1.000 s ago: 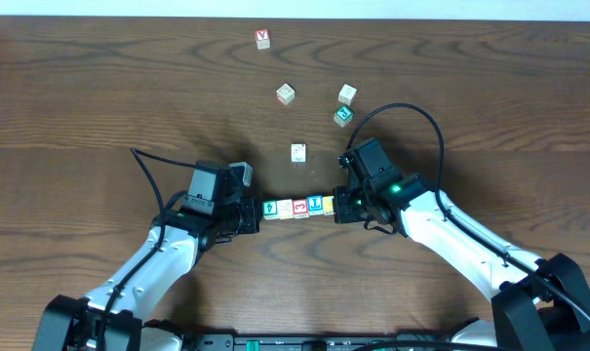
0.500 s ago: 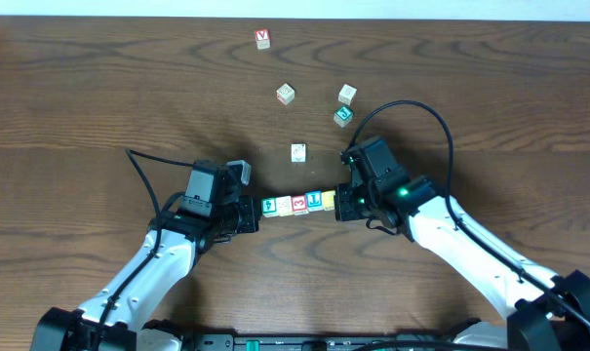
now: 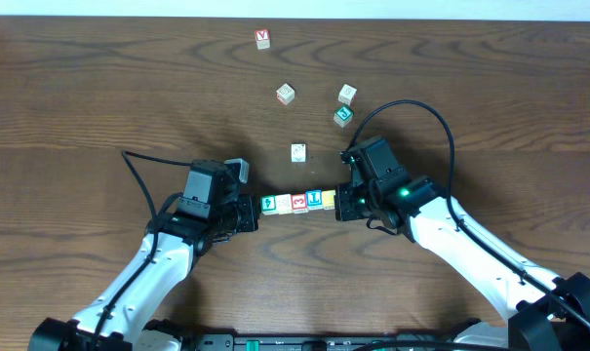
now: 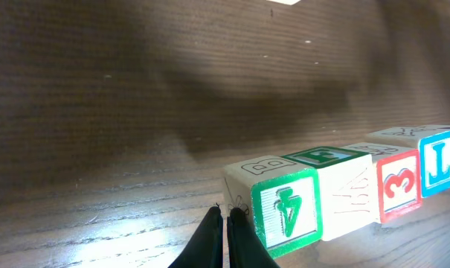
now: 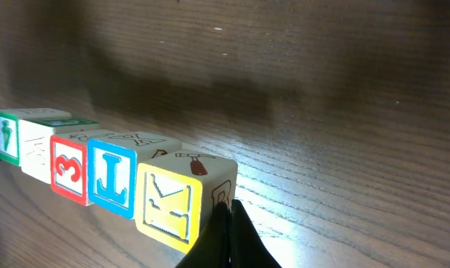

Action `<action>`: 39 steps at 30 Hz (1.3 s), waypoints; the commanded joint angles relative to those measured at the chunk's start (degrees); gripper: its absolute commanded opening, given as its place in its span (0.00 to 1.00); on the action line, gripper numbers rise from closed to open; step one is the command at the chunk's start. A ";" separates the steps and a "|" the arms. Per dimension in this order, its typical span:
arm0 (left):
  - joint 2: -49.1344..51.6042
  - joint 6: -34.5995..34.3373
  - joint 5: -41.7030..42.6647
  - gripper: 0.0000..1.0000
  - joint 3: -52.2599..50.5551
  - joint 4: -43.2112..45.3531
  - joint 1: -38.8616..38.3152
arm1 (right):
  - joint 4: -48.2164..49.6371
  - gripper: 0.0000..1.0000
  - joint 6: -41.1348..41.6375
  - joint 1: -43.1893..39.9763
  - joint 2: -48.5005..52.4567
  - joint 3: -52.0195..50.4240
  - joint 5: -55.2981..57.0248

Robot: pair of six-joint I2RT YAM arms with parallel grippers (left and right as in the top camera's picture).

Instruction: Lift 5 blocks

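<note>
- My left arm (image 3: 143, 273) reaches in from the near edge of the table (image 3: 80, 97). Its forearm slants toward the middle, and its wrist is turned so the fingers point right, low along the wood.
- My right arm (image 3: 470, 255) mirrors it from the other side, with its fingers pointing left.
- My left gripper (image 4: 226, 223) is clenched, with its two fingers pressed together and nothing between them. The tips push against the outer end face of the green block (image 4: 286, 212).
- My right gripper (image 5: 228, 223) is clenched the same way and holds nothing. Its tips bear on the outer end of the yellow block (image 5: 169, 208).
- The blocks (image 3: 298, 203) form one tight row squeezed between my two grippers, each touching the next.
- From my left to my right the row runs green, then the cream block (image 4: 349, 197), the red block (image 4: 398, 184) with a "3", the blue block (image 4: 439, 170) with a blue letter, and yellow.
- The row's long axis runs left to right across the table. Its right end sits very slightly farther from me.
- I cannot tell whether the row rests on the wood or hangs just clear of it.
- Just beyond the row, a pale cube (image 3: 298, 152) sits alone.
- Farther back there is a green-faced cube (image 3: 343, 116) with a light cube (image 3: 347, 94) just behind it, and another light cube (image 3: 286, 94) to their left.
- Farthest away, near the table's back edge, is the cube with a red "V" (image 3: 263, 38).
</note>
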 commanded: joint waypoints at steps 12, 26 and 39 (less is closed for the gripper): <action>-2.38 -0.74 11.65 0.08 3.76 1.57 -1.75 | 0.85 0.01 -1.53 1.81 -0.76 1.29 -12.04; -2.97 -1.38 11.85 0.07 3.76 1.57 -1.75 | -0.20 0.01 -1.64 1.81 -0.79 1.36 -11.52; -4.52 -1.62 12.26 0.07 3.87 1.57 -1.75 | -0.24 0.01 -1.64 1.81 -0.79 2.12 -12.11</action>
